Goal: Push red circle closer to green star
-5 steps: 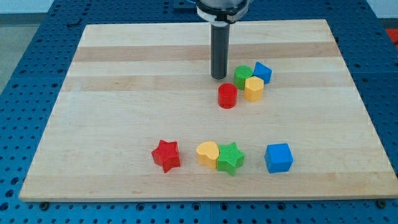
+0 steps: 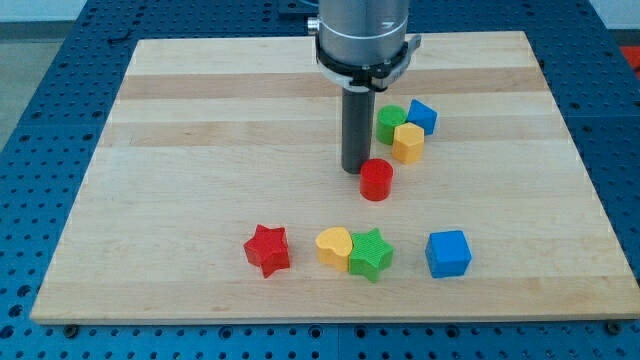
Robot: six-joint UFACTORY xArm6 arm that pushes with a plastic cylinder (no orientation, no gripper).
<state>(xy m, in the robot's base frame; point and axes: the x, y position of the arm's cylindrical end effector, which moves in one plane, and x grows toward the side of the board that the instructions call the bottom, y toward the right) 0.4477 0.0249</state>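
I see my tip [image 2: 355,168] on the tabletop [image 2: 200,150], near the middle and slightly to the right. It stands just at the upper left of the red circle [image 2: 376,181]. The rod and the block seem to touch, but the very end of the rod is partly covered by the block's top, so I cannot be sure of the contact. There is no claw on this arm, only the straight dark rod, so I cannot tell any spread or pressed state. The upper part of the arm is cut off by the top of the view.

The red circle lies near the center of the tabletop, slightly to the right. The green star [image 2: 371,254] is below it, toward the bottom edge, well apart from it. The yellow heart [image 2: 334,246] touches the green star on its left side. The red star [image 2: 268,249] is further left, near the heart but apart. The blue cube [image 2: 448,253] is to the right of the green star, apart from it.

Toward the right edge, above the red circle, three blocks are pressed together: a green block [image 2: 390,122], partly hidden, whose shape I cannot make out well, a yellow block [image 2: 407,143] in front of it, maybe a hexagon, and a blue block [image 2: 422,116] behind.
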